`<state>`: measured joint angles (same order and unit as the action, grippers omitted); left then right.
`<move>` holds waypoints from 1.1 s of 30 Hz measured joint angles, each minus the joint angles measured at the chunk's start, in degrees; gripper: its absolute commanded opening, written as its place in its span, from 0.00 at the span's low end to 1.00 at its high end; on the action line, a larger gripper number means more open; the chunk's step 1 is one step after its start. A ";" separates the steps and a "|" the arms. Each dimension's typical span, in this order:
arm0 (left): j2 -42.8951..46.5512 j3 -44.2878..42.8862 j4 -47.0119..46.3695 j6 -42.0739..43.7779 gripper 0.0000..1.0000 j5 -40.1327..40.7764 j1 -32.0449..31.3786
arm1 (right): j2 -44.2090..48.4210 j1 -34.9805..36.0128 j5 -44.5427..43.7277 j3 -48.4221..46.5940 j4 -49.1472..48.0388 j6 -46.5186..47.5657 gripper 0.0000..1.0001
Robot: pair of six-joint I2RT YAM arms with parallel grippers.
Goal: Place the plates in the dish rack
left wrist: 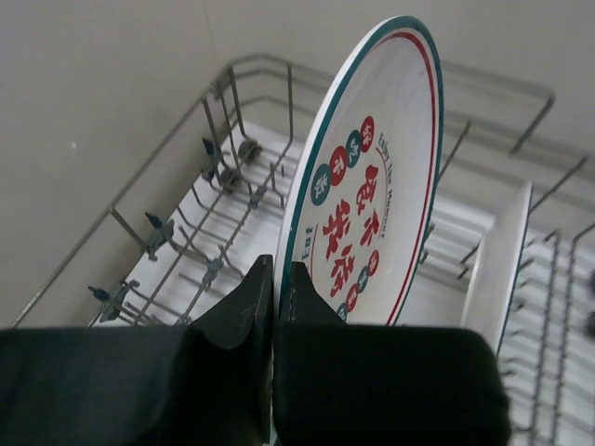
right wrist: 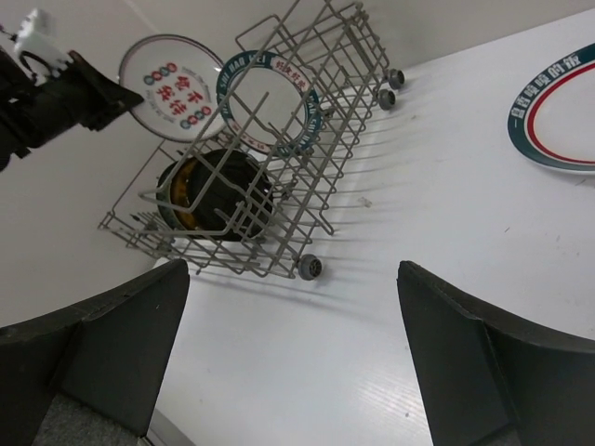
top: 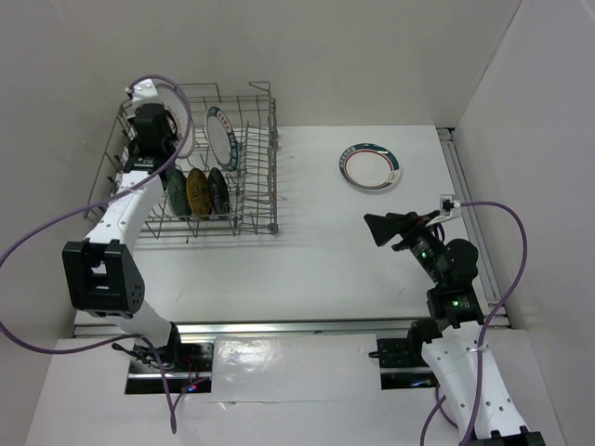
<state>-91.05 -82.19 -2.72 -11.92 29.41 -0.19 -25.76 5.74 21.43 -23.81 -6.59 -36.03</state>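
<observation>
Left gripper (left wrist: 279,279) is clenched on the lower rim of a round white plate with red lettering and a teal-and-red edge (left wrist: 372,186), upright at the far left end of the large grey wire dish rack (top: 256,121). Just to its right a white plate with a blue-lettered rim (top: 221,137) stands on edge. Nearer, three small round plates (top: 198,192) stand side by side between the tines. Over on the right, a white plate with a green-and-red rim (top: 370,167) lies flat on the white table (top: 307,269), well apart from the rack. Right gripper (top: 390,228) hangs above the table, jaws spread wide, holding nothing.
</observation>
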 measured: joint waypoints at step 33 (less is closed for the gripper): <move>-14.75 -2.56 -10.34 14.71 0.14 8.98 -6.80 | -1.27 0.76 0.44 -0.07 1.57 0.55 1.00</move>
<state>-105.80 -84.75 -13.06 2.79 38.39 -6.98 -27.03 6.50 21.87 -23.88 -5.02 -35.48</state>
